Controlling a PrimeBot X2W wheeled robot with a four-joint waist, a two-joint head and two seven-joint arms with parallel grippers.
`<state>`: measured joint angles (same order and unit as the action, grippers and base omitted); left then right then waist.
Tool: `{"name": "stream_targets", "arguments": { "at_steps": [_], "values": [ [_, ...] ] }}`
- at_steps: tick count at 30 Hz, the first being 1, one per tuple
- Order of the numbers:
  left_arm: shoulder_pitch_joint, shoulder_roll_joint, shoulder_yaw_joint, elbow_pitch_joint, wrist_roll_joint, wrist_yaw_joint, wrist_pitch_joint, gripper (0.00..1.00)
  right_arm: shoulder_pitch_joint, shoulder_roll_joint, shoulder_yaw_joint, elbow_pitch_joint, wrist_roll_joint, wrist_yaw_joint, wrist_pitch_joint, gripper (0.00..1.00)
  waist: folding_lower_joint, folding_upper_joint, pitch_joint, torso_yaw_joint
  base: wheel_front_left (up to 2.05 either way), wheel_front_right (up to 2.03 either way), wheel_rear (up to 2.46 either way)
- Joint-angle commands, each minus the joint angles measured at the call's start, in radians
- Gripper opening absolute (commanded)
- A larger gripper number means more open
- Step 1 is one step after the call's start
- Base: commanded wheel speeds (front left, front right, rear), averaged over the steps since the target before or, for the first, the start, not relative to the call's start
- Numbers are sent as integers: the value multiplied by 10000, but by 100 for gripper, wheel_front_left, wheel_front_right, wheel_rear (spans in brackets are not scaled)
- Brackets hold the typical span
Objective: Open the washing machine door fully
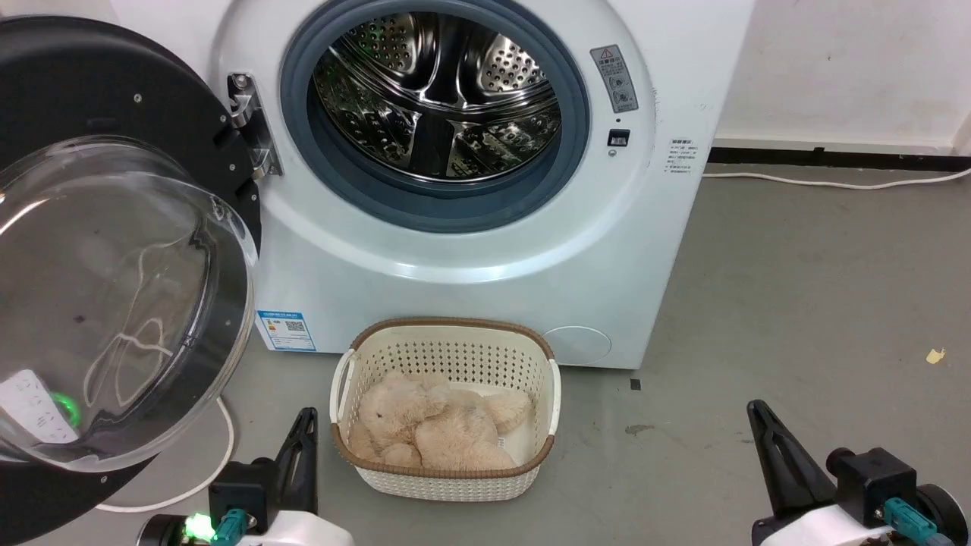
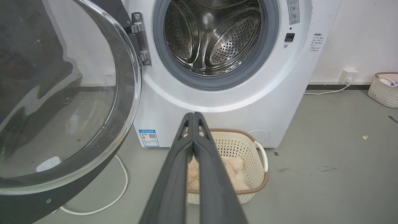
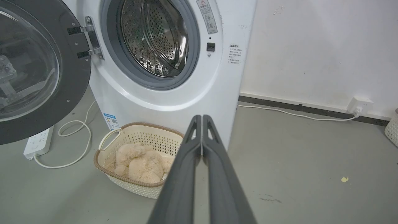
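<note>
Hands first: the left hand and the right hand are both closed, each pair of long dark fingers pressed flat together with nothing between them. Both are held well above the grey concrete floor, well apart from the machine.

From the head view we see the two hands at the lower corners. Between them is a cream perforated plastic basket with a brown woven rim, and a beige plush toy lies inside it. The basket stands just in front of the white front-loading washing machine.

The right wrist view adds a white power strip lying on the floor under the door, and a white wall socket low on the wall to the right. The left wrist view adds a second pale basket by the wall at far right.

The large round glossy black washing machine door stands on our left, swung wide on its metal hinge. This leaves the grey-gasketed perforated steel drum fully exposed. Being round, the door has no long axis. Its plane stands upright, with the hinge edge at the machine and the free edge away to the left. Its inner face, with the bulging clear glass bowl, points out toward us.
</note>
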<state>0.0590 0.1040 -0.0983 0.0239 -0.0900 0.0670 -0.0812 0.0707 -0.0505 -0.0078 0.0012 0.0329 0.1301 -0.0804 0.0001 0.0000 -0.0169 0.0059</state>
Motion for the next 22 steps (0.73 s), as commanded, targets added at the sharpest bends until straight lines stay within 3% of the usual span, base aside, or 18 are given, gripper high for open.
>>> {"name": "stream_targets", "arguments": {
  "at_steps": [1,22],
  "values": [
    [-176,-69,96,-46,100,-92,44,0,-217,2,15,-7,-87,4,57,0,-1,0,5,-2,0,0,0],
    [-399,-322,574,-150,531,-403,458,0,-481,3,49,-10,-217,5,460,0,-1,0,93,-32,0,0,0]
  ]
}}
